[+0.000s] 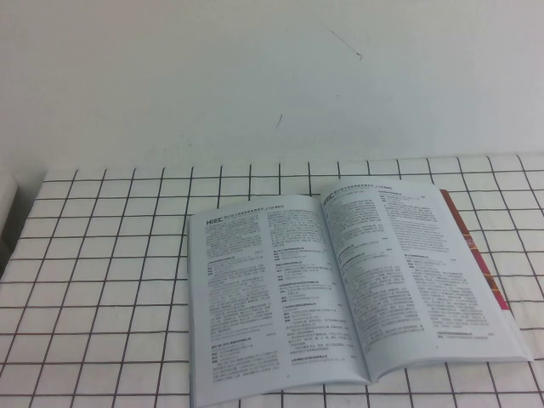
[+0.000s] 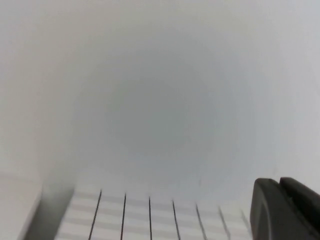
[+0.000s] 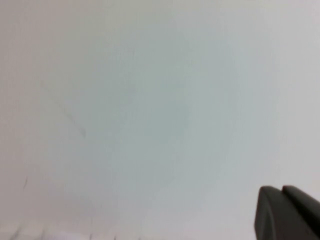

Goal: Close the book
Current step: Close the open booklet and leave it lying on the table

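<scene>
The book (image 1: 340, 289) lies open and flat on the table (image 1: 102, 280), face up, in the near right part of the high view, its near left corner cut off by the picture's lower edge. Its centre fold runs at a slight slant from the far side to the near side, with a page of dense printed columns on either side of it. A red strip of cover (image 1: 484, 263) shows along the outer edge of the right-hand page. The table is white with a black grid of lines, and behind it rises a white wall (image 1: 255, 76) bearing a few small dark marks. Both grippers are outside the high view, and nothing touches the book. The left gripper (image 2: 285, 212) shows only in its own wrist view, as a dark piece at the picture's edge. It is held up off the table and faces the wall, with a band of the grid-lined table ahead of and below it. Whether it is open or closed cannot be told. The right gripper (image 3: 287, 215) shows the same way in its own wrist view, a dark piece at the edge, raised and facing bare wall, and again its state cannot be told. The book lies apart from both grippers.
</scene>
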